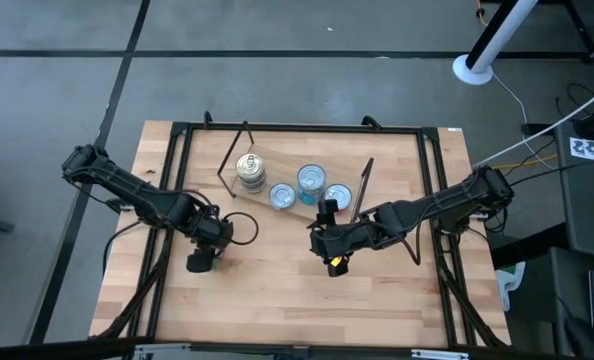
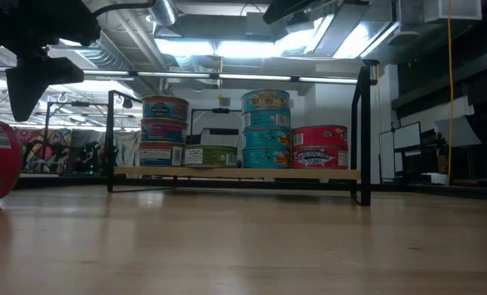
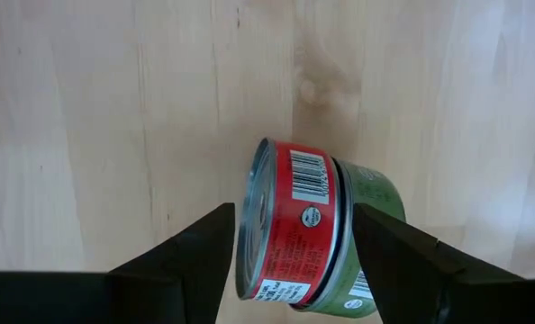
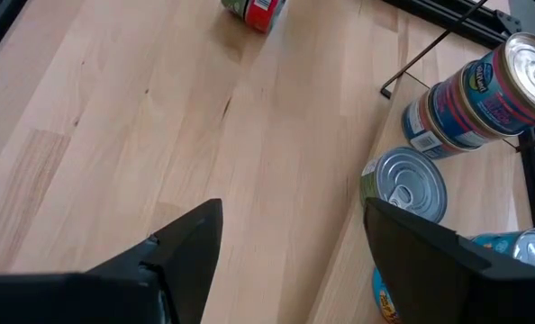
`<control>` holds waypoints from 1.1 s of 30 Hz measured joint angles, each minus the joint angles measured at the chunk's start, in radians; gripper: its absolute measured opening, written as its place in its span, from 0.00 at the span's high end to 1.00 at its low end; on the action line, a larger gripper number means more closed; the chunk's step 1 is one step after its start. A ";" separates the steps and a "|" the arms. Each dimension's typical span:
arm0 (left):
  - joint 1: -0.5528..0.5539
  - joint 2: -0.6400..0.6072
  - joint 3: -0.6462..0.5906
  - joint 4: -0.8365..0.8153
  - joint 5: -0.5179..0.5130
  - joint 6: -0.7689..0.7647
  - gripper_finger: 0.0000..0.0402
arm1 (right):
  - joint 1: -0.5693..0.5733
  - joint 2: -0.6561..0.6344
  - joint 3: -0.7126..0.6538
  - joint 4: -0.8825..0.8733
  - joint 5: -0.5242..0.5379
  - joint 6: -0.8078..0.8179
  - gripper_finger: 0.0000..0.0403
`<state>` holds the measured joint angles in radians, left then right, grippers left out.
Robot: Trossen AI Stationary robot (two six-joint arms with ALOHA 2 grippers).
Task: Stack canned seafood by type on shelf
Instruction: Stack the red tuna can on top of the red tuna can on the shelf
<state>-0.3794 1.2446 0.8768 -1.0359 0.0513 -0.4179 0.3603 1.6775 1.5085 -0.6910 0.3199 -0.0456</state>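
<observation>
Directly beneath my left gripper (image 3: 290, 261), whose fingers are spread and grasping nothing, a red and a green seafood can (image 3: 308, 229) lie end to end, tipped on their sides on the wooden surface (image 3: 96, 117). Their shared round axis runs across from one finger to the other, so I judge the fingers would close on their two outer ends. My right gripper (image 4: 290, 243), also spread and empty, hangs farther off, beside the shelf (image 1: 322, 150) of stacked cans (image 1: 251, 172).
</observation>
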 joint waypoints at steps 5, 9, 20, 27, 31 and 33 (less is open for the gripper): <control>0.000 0.000 0.000 0.011 0.000 0.000 0.45 | 0.000 0.000 0.000 0.000 0.000 0.000 0.33; 0.000 0.000 0.000 0.042 0.000 0.000 0.45 | 0.000 0.000 0.000 0.000 0.000 0.000 0.33; 0.000 0.000 0.000 0.030 -0.002 -0.001 0.45 | 0.000 0.000 0.000 0.000 0.000 0.000 0.33; 0.000 0.000 0.000 0.030 -0.004 -0.001 0.45 | 0.000 0.000 0.000 0.000 0.000 0.000 0.33; 0.000 0.000 0.000 0.029 -0.011 -0.001 0.45 | 0.000 0.000 0.000 0.000 0.000 0.000 0.33; 0.000 0.000 0.000 0.030 -0.011 -0.001 0.45 | 0.000 0.000 0.000 0.000 0.000 -0.001 0.33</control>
<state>-0.3790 1.2446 0.8764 -1.0064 0.0399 -0.4191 0.3599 1.6779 1.5085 -0.6907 0.3199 -0.0466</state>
